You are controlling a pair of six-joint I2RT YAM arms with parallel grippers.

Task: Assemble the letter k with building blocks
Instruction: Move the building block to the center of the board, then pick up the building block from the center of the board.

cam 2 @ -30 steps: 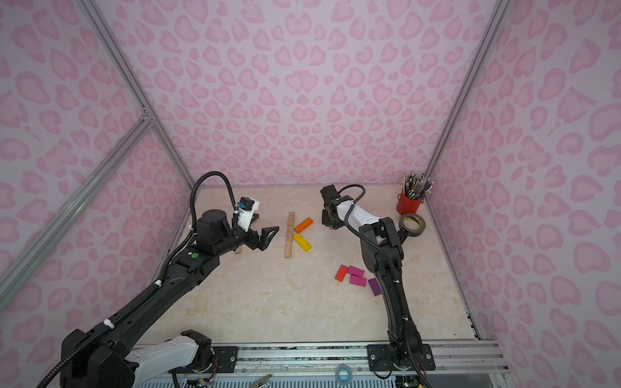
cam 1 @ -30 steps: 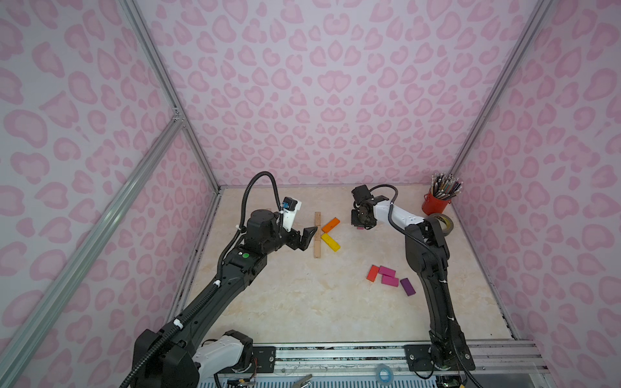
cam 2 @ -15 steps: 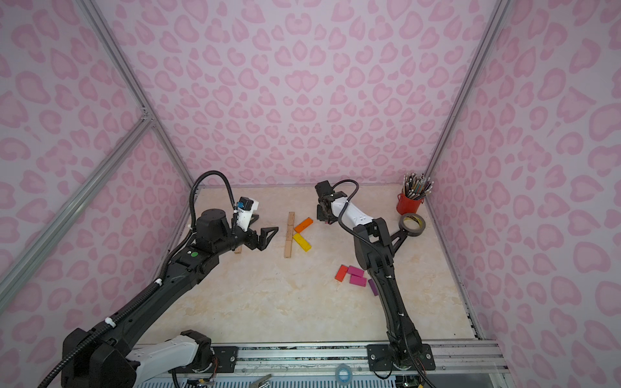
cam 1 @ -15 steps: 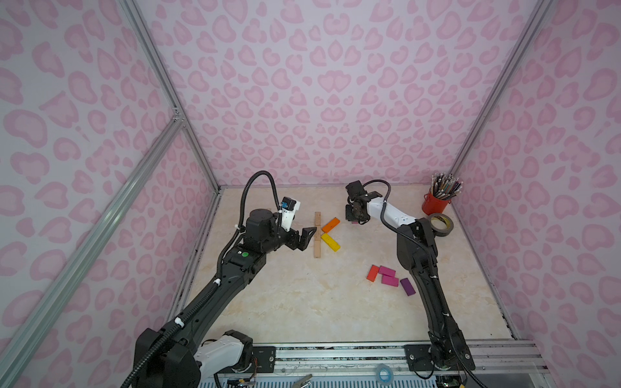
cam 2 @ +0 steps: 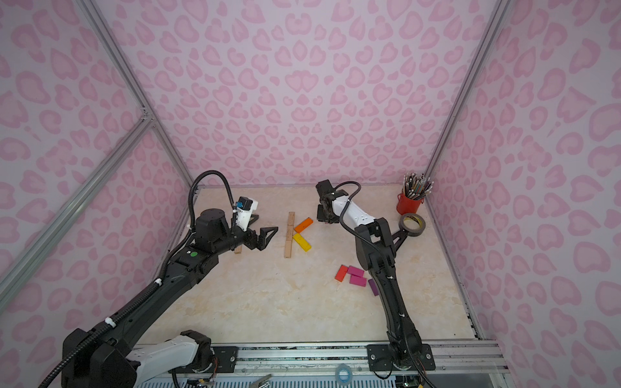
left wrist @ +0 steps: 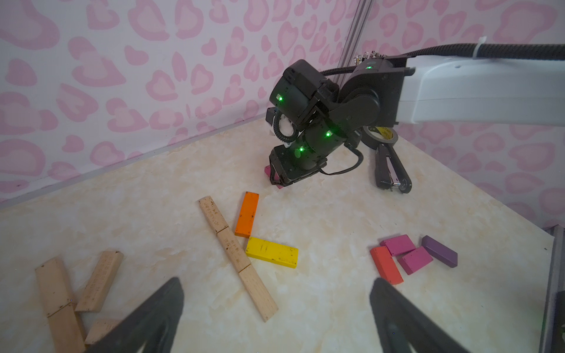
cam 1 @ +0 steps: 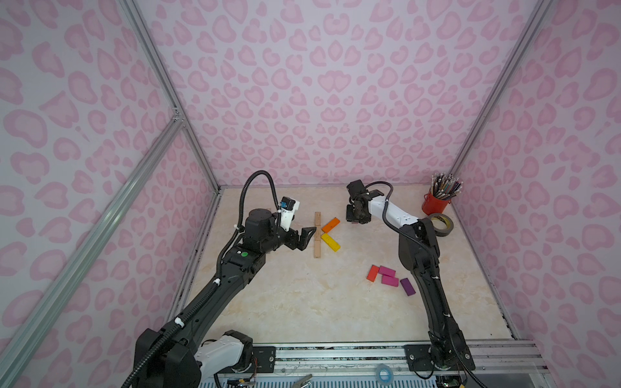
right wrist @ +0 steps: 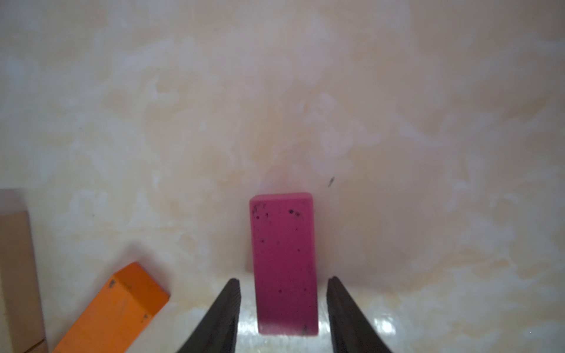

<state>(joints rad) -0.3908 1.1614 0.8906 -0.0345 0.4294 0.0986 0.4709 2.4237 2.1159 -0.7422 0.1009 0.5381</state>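
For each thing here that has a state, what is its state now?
right end effector: open, straddling the magenta block without touching it.
magenta block: lying flat, not gripped.
left end effector: open, empty.
wooden stem: three plain blocks flat, end to end.
orange block: flat, slanted beside the stem.
yellow block: flat, slanted beside the stem.
red cup: upright, full of pencils.

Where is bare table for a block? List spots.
Free: the table between the wooden bar, the magenta blocks and the front rail. Crowded: around the orange block and yellow block; the corner with pencil cup and tape roll.
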